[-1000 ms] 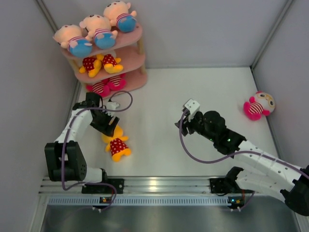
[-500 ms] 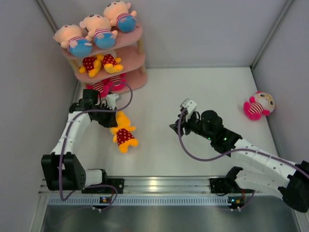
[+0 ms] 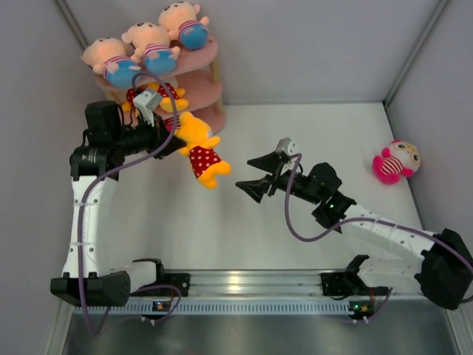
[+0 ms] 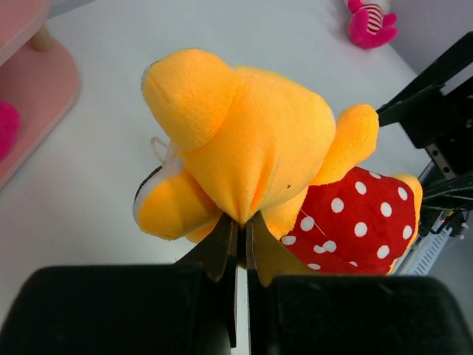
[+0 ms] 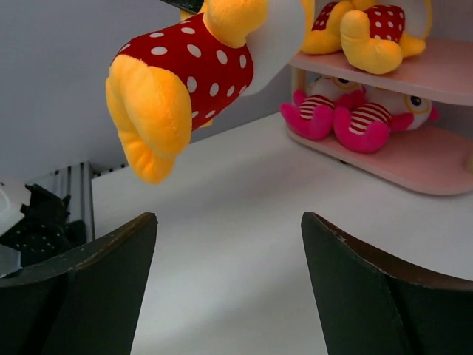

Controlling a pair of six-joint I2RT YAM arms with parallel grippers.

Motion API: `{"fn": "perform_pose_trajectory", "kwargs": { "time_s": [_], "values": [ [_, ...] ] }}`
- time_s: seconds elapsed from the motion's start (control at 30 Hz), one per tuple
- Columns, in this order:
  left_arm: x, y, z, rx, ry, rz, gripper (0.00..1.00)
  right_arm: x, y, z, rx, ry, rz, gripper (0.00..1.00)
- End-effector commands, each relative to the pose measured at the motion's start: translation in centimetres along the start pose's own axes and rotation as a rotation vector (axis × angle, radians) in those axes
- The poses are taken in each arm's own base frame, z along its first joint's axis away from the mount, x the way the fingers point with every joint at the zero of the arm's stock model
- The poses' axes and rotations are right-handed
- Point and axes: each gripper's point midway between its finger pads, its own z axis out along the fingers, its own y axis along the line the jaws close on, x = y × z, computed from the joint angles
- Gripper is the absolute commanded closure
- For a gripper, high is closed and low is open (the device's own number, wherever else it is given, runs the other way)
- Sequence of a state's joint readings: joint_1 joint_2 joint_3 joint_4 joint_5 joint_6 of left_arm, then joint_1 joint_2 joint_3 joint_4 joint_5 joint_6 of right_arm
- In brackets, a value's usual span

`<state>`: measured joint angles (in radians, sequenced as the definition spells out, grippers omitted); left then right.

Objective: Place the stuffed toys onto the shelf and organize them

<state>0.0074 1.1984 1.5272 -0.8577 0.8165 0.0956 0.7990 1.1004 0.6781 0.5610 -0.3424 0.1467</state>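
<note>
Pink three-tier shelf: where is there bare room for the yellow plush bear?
Top board: crowded, three blue-shorted boy dolls. Bare board shows right of the middle tier's yellow bears and right of the bottom tier's pink striped dolls.

Saw a matte white bench (image 3: 332,126), boxed on three sides by plain grey walls (image 3: 310,44). Noted thin metal strips (image 3: 416,50) in the back corners. Found a ribbed aluminium rail (image 3: 251,282) along the near edge, catching a soft white glare at its middle.
</note>
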Motion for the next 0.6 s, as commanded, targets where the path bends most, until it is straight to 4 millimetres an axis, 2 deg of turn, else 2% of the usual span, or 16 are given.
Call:
{"fn": "perform_pose_trajectory", "kwargs": {
  "time_s": [0.0, 0.07, 0.17, 0.27, 0.4, 0.57],
  "values": [
    [-2.8, -2.2, -0.7, 0.075, -0.075, -0.007, 1.00, -7.1, 3.4, 3.0, -0.173, -0.242, 0.026, 0.18],
    [-3.1, -2.5, -0.9, 0.078, -0.082, -0.002, 1.00, -7.5, 4.9, 4.0, -0.236, -0.262, 0.041, 0.15],
    [-2.9, -3.0, -1.2, 0.088, -0.086, 0.005, 1.00, -8.5, 5.8, 5.5, -0.285, -0.306, 0.071, 0.14],
    [-2.8, -2.6, -1.3, 0.061, -0.092, 0.009, 1.00, -8.8, 6.4, 6.7, -0.323, -0.316, 0.094, 0.16],
    [-4.4, -2.7, -1.5, 0.052, -0.136, -0.003, 1.00, -7.9, 8.0, 7.0, -0.400, -0.303, 0.085, 0.16],
    [-6.2, -3.9, -1.5, 0.129, -0.165, -0.023, 1.00, -6.8, 7.9, 7.4, -0.376, -0.266, 0.091, 0.16]
  ]
}}
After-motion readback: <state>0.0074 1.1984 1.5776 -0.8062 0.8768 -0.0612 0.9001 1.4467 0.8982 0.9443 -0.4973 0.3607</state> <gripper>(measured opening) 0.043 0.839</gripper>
